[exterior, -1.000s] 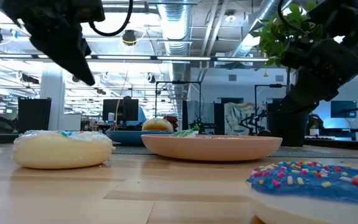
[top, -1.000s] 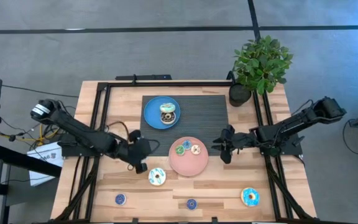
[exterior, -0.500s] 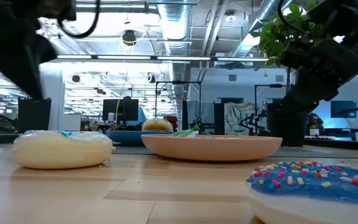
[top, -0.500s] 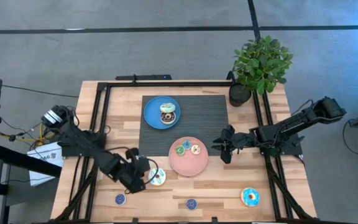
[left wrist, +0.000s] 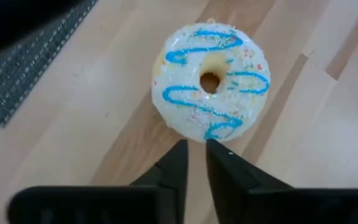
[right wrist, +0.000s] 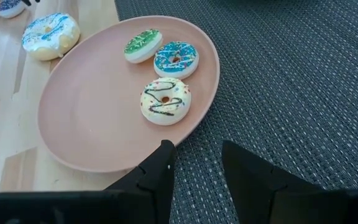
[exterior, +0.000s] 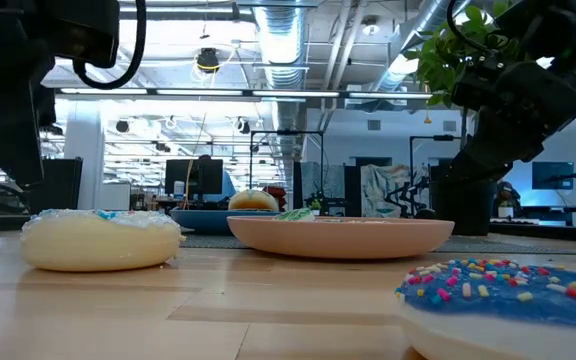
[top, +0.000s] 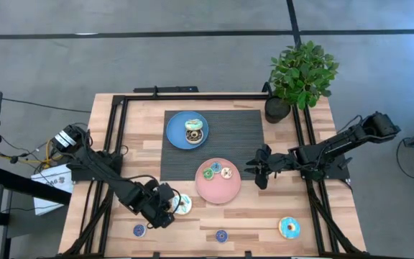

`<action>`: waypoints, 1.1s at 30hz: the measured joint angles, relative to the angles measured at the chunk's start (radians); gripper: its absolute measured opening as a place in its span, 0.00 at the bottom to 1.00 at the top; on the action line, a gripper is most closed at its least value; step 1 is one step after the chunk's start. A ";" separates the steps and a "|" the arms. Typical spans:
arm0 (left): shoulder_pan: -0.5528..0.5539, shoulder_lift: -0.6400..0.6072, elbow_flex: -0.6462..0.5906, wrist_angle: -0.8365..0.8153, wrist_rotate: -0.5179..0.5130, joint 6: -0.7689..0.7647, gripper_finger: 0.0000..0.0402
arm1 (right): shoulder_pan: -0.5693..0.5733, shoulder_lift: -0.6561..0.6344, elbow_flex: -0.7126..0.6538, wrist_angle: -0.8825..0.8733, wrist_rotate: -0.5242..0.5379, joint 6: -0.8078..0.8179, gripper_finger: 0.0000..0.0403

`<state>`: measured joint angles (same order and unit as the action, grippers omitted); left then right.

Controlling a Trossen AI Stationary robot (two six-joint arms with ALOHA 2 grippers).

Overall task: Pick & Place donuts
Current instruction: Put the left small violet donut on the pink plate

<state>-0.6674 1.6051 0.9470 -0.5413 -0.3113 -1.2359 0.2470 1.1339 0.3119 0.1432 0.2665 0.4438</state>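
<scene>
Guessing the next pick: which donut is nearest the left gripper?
The white donut with blue drizzle, on bare wood beside the pink plate, just ahead of the left gripper.

The table (top: 250, 216) is pale wood planks, smooth with visible grain; the mat (right wrist: 303, 81) is dark woven cloth, ribbed and matt; the pink plate (right wrist: 86, 124) looks smooth, matt plastic; the white donut (left wrist: 210, 81) has glossy icing with blue drizzle and sprinkles.

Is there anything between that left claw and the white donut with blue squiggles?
No. In the left wrist view only bare wood separates the left gripper from the white donut.
</scene>
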 joint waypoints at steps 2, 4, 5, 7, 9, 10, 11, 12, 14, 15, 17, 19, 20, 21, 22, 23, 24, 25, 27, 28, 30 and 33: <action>0.000 0.000 0.000 0.001 0.015 -0.016 0.20 | 0.000 0.000 0.000 0.000 0.000 0.000 0.31; 0.000 0.000 0.000 0.000 0.040 -0.032 0.27 | 0.000 0.000 0.000 0.000 0.001 0.000 0.31; 0.000 0.000 0.000 0.000 0.044 -0.039 0.31 | 0.000 0.000 0.000 0.000 0.001 0.000 0.31; 0.000 0.000 0.000 0.000 0.044 -0.041 0.38 | 0.000 0.000 0.000 0.000 0.001 0.000 0.31; 0.000 0.000 0.000 0.000 0.042 -0.027 0.44 | 0.000 0.000 0.000 0.000 0.001 0.000 0.31; 0.000 0.000 0.000 0.000 0.039 -0.021 0.47 | 0.000 0.000 0.000 0.000 0.001 0.000 0.31; 0.000 0.000 0.000 0.000 0.035 -0.019 0.49 | 0.000 0.000 0.000 0.000 0.001 0.000 0.31; 0.000 0.000 0.000 0.000 0.032 -0.018 0.51 | 0.000 0.000 0.000 0.000 0.001 0.000 0.31; 0.000 0.000 0.000 -0.001 0.026 -0.017 0.55 | 0.000 0.000 0.000 0.000 0.001 0.000 0.31; 0.000 0.000 0.000 -0.003 0.026 -0.016 0.56 | 0.000 0.000 0.000 0.000 0.001 0.000 0.31; 0.000 0.000 0.000 -0.010 0.026 -0.015 0.57 | 0.000 0.000 0.000 0.000 0.001 0.000 0.31; 0.000 0.000 0.000 -0.018 0.026 -0.015 0.58 | 0.000 0.000 0.000 0.000 0.001 0.000 0.31; 0.000 0.000 0.000 -0.022 0.027 -0.015 0.58 | 0.000 0.000 0.000 0.000 0.001 0.000 0.31; 0.000 0.000 0.000 -0.025 0.028 -0.015 0.58 | 0.000 0.000 0.000 0.000 0.001 0.000 0.31; 0.000 0.000 0.000 -0.026 0.034 -0.015 0.58 | 0.000 0.000 0.000 0.000 0.001 0.000 0.31; 0.000 0.000 0.000 -0.026 0.040 -0.016 0.58 | 0.000 0.000 0.000 0.000 0.001 0.000 0.31; 0.000 0.000 0.000 -0.026 0.046 -0.016 0.58 | 0.000 0.000 0.000 0.000 0.001 0.000 0.31; 0.000 0.000 0.000 -0.026 0.058 -0.016 0.58 | 0.000 0.000 0.000 0.000 0.001 0.000 0.31; 0.000 0.000 0.000 -0.030 0.086 -0.016 0.58 | 0.000 0.000 0.000 0.000 0.001 0.000 0.31; 0.000 0.000 0.000 -0.034 0.108 -0.019 0.58 | 0.000 0.000 0.000 0.000 0.001 0.000 0.31; 0.000 0.000 -0.001 -0.037 0.167 -0.049 0.58 | 0.000 0.000 0.000 0.000 0.001 0.000 0.31; -0.012 0.000 0.000 -0.040 0.228 -0.118 0.58 | 0.000 0.000 0.000 0.000 0.001 0.000 0.31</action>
<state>-0.6798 1.6051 0.9466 -0.5815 -0.0834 -1.3540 0.2470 1.1339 0.3119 0.1432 0.2676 0.4442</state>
